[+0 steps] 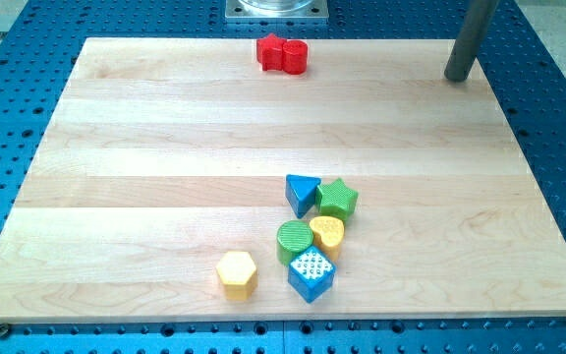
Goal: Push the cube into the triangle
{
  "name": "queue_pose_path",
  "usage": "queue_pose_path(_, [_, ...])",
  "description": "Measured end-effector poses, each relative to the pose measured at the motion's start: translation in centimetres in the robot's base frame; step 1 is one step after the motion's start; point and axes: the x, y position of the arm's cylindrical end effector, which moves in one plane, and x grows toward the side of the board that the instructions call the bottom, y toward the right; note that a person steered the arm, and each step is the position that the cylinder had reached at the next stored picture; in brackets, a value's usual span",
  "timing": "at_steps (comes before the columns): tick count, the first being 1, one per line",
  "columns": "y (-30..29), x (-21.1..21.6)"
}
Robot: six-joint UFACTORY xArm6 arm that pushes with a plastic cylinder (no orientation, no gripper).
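A blue cube (311,274) with a white dotted top sits near the view's bottom, right of centre. A blue triangle (301,193) lies above it, with a green cylinder (294,240) and a yellow heart (326,233) between the two. My tip (456,77) rests at the view's top right, far from all the blocks.
A green star (338,199) touches the triangle's right side. A yellow hexagon (236,273) lies left of the cube. A red star (272,51) and a red cylinder (294,57) sit together at the view's top centre. The wooden board (145,177) lies on a blue perforated table.
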Motion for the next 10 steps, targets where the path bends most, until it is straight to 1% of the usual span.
queue_pose_path(1, [0.0, 0.3])
queue_pose_path(2, [-0.5, 2.6])
queue_pose_path(3, [-3.2, 8.4])
queue_pose_path(4, [-1.5, 16.2])
queue_pose_path(5, [0.2, 25.5])
queue_pose_path(6, [-5.5, 34.1])
queue_pose_path(7, [-8.7, 34.3])
queue_pose_path(8, [-16.4, 34.3])
queue_pose_path(10, [-19.6, 34.3])
